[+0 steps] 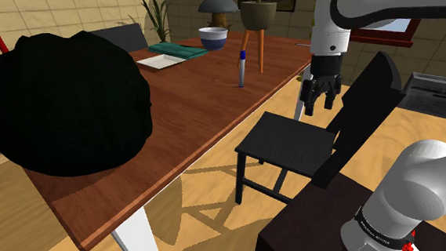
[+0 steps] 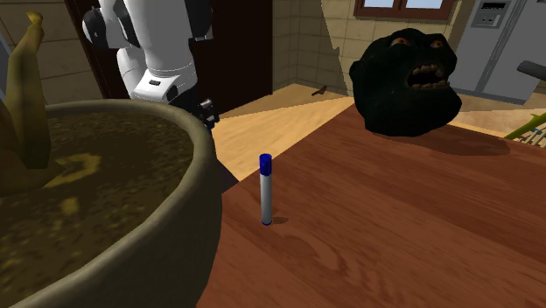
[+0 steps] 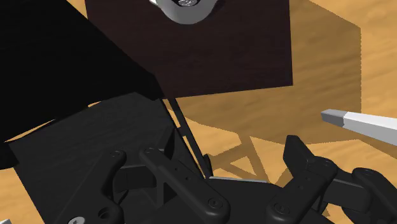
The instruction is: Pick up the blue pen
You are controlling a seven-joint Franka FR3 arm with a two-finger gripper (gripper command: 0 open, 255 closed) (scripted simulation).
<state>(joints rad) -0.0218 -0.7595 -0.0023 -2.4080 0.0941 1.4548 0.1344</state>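
Note:
The pen [image 1: 242, 67] stands upright on the brown wooden table [image 1: 190, 119], grey in the body with a blue cap; in the second exterior view the pen [image 2: 266, 188] rises just beside a big plant pot. My black gripper [image 1: 319, 108] hangs open beyond the table's edge, above a black chair [image 1: 291, 144] and well to the shoulder view's right of the pen. Through the wrist camera the gripper [image 3: 207, 153] has its fingers [image 3: 118, 168] apart with nothing between them, over the chair seat [image 3: 83, 146].
A large black head-shaped object [image 1: 62, 100] fills the table's near end. A white tray [image 1: 162, 61], green cloth [image 1: 178, 49], blue-and-white bowl [image 1: 213, 38] and a tripod plant pot [image 1: 257, 16] stand at the far end. A white table leg [image 3: 362, 124] is near the gripper.

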